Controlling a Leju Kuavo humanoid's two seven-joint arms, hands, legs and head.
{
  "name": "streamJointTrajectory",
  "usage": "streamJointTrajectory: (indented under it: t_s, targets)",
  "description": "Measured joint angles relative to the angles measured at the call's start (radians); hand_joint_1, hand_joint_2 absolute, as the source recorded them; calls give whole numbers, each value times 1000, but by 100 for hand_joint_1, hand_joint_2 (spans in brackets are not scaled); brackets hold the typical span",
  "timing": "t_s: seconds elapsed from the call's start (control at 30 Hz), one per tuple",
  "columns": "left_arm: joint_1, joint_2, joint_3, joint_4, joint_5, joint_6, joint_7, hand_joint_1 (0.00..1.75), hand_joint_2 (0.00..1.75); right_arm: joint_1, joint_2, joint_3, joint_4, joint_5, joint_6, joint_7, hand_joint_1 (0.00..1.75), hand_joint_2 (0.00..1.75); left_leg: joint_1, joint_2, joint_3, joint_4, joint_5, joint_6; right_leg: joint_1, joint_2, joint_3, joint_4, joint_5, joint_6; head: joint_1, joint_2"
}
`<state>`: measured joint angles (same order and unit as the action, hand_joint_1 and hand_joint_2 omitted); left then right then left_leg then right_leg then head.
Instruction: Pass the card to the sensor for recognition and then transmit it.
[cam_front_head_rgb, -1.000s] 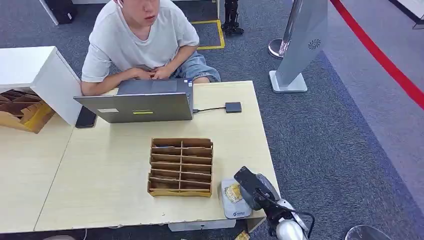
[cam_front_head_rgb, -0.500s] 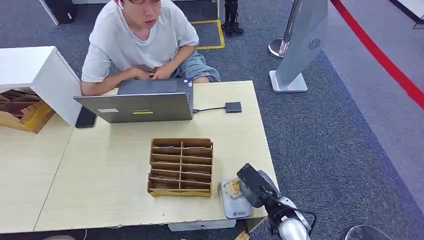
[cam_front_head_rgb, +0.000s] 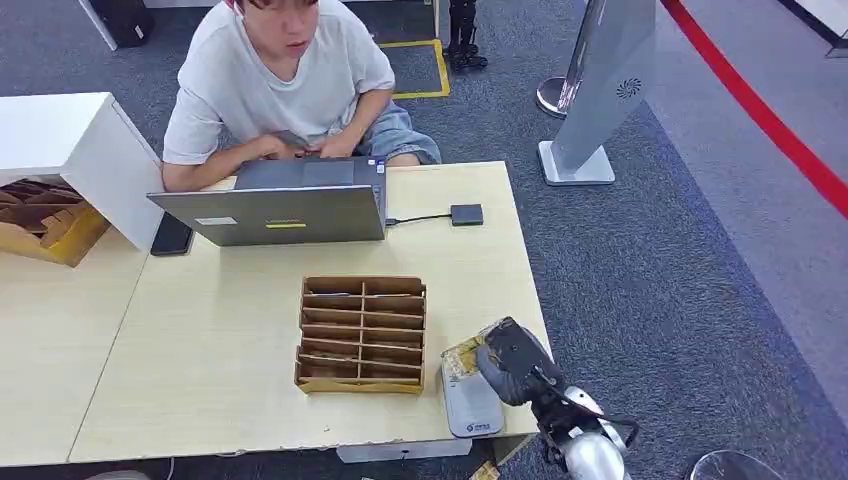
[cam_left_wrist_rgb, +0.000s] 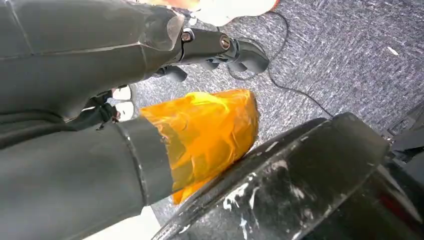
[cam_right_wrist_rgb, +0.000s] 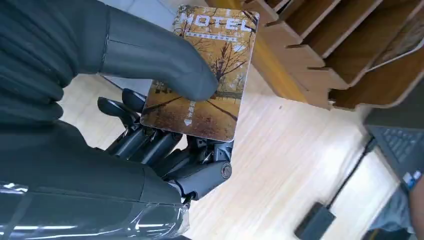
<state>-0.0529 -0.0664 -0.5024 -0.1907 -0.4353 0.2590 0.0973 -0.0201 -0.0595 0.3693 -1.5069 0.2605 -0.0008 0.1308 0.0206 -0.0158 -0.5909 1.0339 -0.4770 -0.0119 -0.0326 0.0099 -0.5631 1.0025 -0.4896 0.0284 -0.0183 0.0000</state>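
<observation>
Pale wood-grain bench (cam_front_head_rgb: 230, 330) under and ahead of the right robot hand (cam_front_head_rgb: 508, 358), near the bench's front right corner. Grey-blue carpet floor (cam_front_head_rgb: 680, 280) off to that hand's right. Person in a white T-shirt (cam_front_head_rgb: 280, 75) seated at the far side of the bench, well beyond the hand, arms at a grey laptop (cam_front_head_rgb: 275, 210). Slanted grey standing panel (cam_front_head_rgb: 610, 80) on the carpet, far ahead and to the right. Brown cardboard slotted card rack (cam_front_head_rgb: 362, 333) just left of the hand, flat on the bench. Light grey flat card sensor (cam_front_head_rgb: 470, 405) directly below and slightly left of the hand, at the bench's front edge. Small dark adapter box (cam_front_head_rgb: 466, 214) on a cable from the laptop, well ahead of the hand.

Right robot hand gripping a yellow-brown hotel card printed with autumn trees (cam_front_head_rgb: 462, 356): in the right wrist view, thick grey thumb (cam_right_wrist_rgb: 150, 55) pressed on the printed face of the card (cam_right_wrist_rgb: 205, 75), darker fingers (cam_right_wrist_rgb: 150, 140) behind it. Card raised over the sensor's far end, apart from its surface, beside the rack's right edge.

Left robot hand (cam_left_wrist_rgb: 220, 47) hung low over the carpet; cannot tell whether open or closed.
</observation>
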Motion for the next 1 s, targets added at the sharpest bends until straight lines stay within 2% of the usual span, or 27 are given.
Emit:
streamJointTrajectory:
  t_s: [0.43,0.77,1.0]
  targets:
    - [4,0,9,0,5,0,-7,0,0,11,0,15,-124,9,-30,-63,175,175,0,0,0,0,0,0,0,0,0,0,0,0,0,0]
    - [4,-2,24,0,2,-1,-8,0,0,-1,0,57,-229,170,-100,-94,175,175,0,0,0,0,0,0,0,0,0,0,0,0,0,0]
    - [4,-6,25,0,-5,0,-7,0,0,-11,0,83,-289,337,-166,-102,175,175,0,0,0,0,0,0,0,0,0,0,0,0,0,0]
